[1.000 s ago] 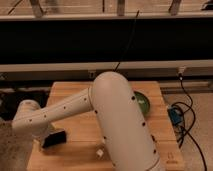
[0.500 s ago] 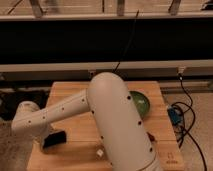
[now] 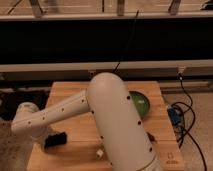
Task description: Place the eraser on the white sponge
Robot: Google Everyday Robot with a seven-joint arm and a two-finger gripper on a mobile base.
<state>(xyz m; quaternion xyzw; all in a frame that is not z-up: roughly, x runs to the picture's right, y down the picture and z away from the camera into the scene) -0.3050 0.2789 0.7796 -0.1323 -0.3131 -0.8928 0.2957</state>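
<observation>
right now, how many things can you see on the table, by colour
black: 1, the eraser, by the gripper at the table's front left
green: 1, the bowl
white: 1, a small bit
dark red: 1, a small thing right of the arm
total: 4

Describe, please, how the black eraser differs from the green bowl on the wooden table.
The eraser is black and block-shaped, while the green bowl is round. The eraser lies at the front left, right beside the pincer; the green bowl sits at the right, partly hidden behind the arm. Both rest on the wooden table.
</observation>
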